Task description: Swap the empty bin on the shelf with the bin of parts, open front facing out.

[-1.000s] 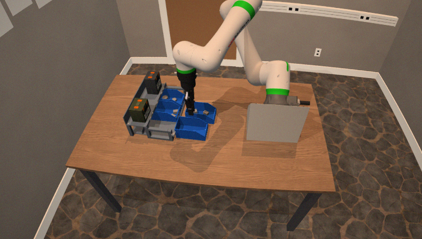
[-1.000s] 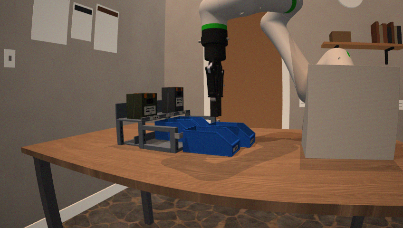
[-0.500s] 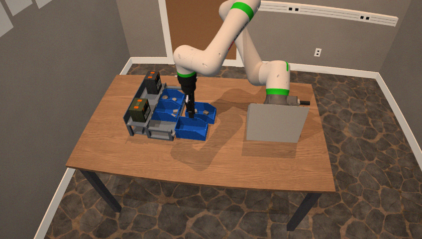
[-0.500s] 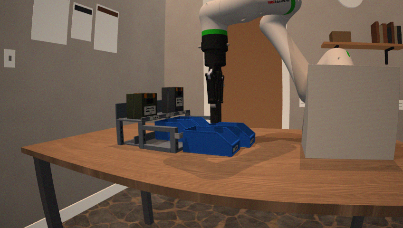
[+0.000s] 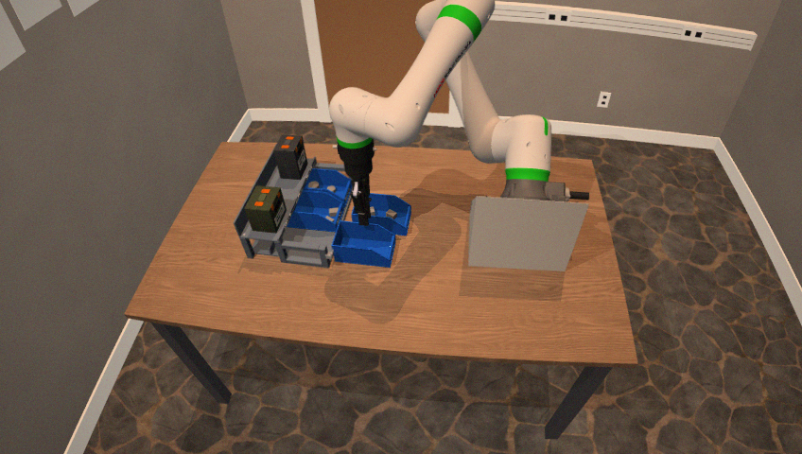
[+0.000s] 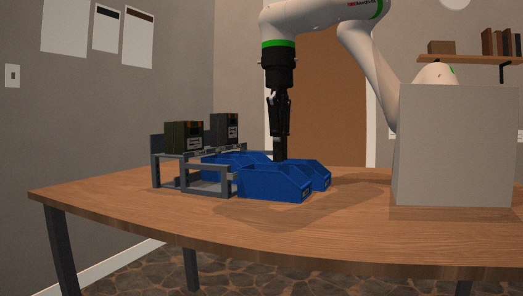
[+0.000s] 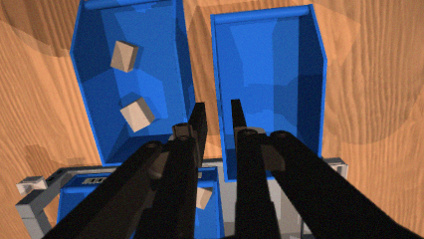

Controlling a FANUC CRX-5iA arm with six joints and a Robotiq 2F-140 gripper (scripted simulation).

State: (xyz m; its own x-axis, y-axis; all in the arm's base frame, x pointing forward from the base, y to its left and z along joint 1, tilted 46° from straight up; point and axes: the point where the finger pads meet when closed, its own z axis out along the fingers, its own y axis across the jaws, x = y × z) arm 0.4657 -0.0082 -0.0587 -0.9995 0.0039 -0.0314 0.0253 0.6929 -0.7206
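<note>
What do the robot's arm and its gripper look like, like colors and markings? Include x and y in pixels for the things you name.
The arm [image 5: 419, 84] [image 6: 322, 16] is off-white with rounded joints, bright green bands and small red and dark lettering along one link. The gripper [image 5: 364, 221] [image 6: 280, 160] [image 7: 219, 115] is black, with a cylindrical body, slim linked fingers and a small pale piece near the top of the linkage.

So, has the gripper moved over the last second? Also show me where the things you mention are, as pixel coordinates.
Yes, downward: in the exterior view, the gripper [image 5: 364, 220] [image 6: 280, 159] [image 7: 219, 115] sits lower against the brown door [image 5: 362, 44] [image 6: 330, 110] than one second ago.
</note>
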